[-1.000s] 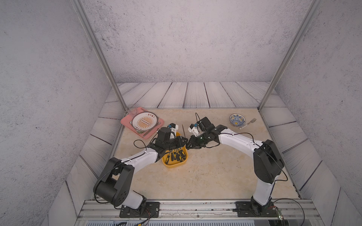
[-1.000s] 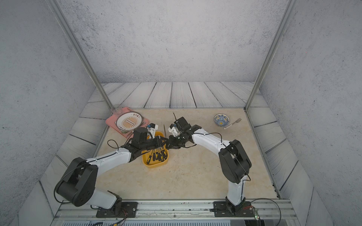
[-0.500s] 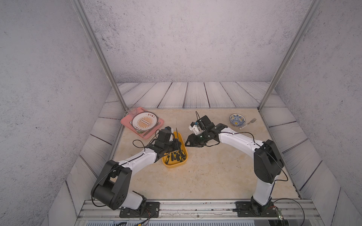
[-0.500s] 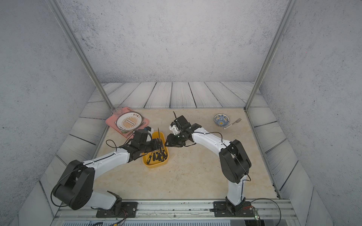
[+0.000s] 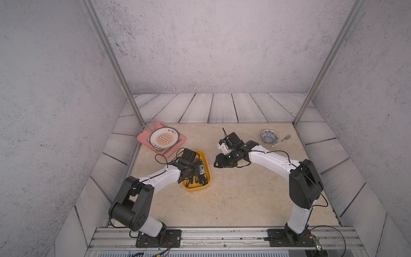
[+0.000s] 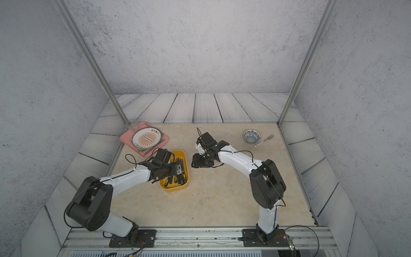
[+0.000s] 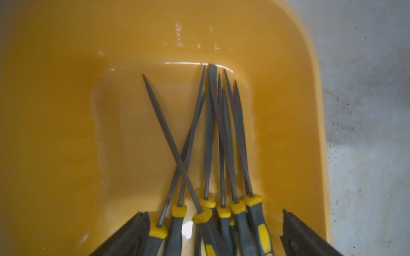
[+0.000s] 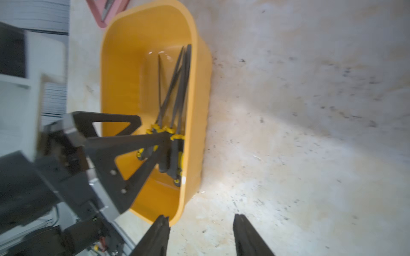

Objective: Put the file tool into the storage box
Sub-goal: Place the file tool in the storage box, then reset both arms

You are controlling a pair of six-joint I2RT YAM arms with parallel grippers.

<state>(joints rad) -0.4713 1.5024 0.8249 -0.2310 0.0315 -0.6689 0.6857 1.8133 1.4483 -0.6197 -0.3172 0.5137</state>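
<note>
The yellow storage box (image 5: pixel 195 189) (image 6: pixel 174 188) stands left of the table's middle. Several file tools (image 7: pixel 208 133) (image 8: pixel 177 88) (image 6: pixel 178 178) with black-and-yellow handles lie inside it, bunched along one long wall. My left gripper (image 7: pixel 213 212) (image 5: pixel 192 176) (image 6: pixel 169 175) hangs low over the handles, open, with its fingers (image 8: pixel 153 141) spread to either side and gripping nothing. My right gripper (image 8: pixel 202 217) (image 5: pixel 217 164) (image 6: pixel 194 164) stands open and empty over bare table, just right of the box's corner (image 8: pixel 177 212).
A pink tray (image 5: pixel 142 138) with a round plate (image 5: pixel 164 138) sits at the back left, close behind the box. A blue patterned bowl (image 5: pixel 269 136) and a fork (image 5: pixel 282 140) lie at the back right. Metal posts (image 5: pixel 133 104) stand at the back corners.
My left gripper has dropped lower into the box and opened; the file that stood up at it now lies among the others. The right gripper has opened and stayed roughly in place.
</note>
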